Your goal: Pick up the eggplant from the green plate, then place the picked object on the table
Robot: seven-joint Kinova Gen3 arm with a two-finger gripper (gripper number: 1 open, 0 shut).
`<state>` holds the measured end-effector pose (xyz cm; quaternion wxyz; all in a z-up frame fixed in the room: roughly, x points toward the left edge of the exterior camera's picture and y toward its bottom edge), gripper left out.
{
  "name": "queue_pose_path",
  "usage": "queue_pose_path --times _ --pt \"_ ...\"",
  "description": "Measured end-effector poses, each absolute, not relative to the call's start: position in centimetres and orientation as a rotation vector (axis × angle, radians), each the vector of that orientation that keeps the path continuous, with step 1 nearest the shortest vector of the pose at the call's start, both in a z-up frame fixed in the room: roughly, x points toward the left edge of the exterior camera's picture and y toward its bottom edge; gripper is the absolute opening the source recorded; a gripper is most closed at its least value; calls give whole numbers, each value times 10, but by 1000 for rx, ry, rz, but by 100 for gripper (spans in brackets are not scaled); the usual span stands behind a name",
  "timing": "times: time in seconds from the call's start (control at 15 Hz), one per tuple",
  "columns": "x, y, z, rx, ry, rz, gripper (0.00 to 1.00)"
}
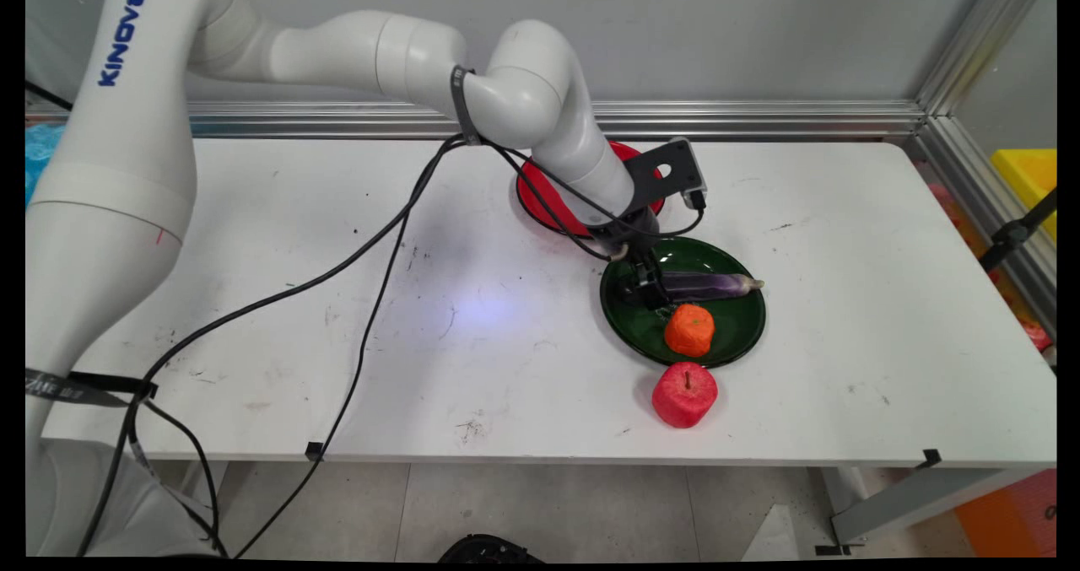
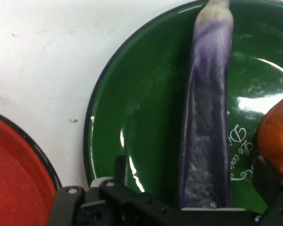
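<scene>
A purple eggplant (image 1: 709, 283) (image 2: 207, 117) lies across the green plate (image 1: 742, 326) (image 2: 146, 108). My gripper (image 1: 645, 289) (image 2: 191, 169) is down over the eggplant's thick end. It is open, with one finger (image 2: 120, 165) on each side of the eggplant and a gap between each finger and the skin. An orange fruit (image 1: 689, 330) (image 2: 278, 134) sits on the same plate, close to the other finger (image 2: 263, 173). A red apple (image 1: 684, 395) rests on the table just in front of the plate.
A red plate (image 1: 540, 198) (image 2: 14, 179) lies behind the green one, partly hidden by the arm. Black cables (image 1: 371, 301) hang from the arm across the table's left half. A yellow bin (image 1: 1025, 175) stands beyond the table's right edge.
</scene>
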<state>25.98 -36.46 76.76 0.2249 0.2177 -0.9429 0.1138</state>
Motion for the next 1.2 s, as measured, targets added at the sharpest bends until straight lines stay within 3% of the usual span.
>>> queue_pose_path --times 0.2,0.27,0.8,1.2 --pt "259 -365 761 596 -2602 313 100" --pt "258 -366 759 595 -2602 313 0" --pt "257 -368 760 603 -2590 292 0" --pt "264 -368 791 606 -2574 265 0"
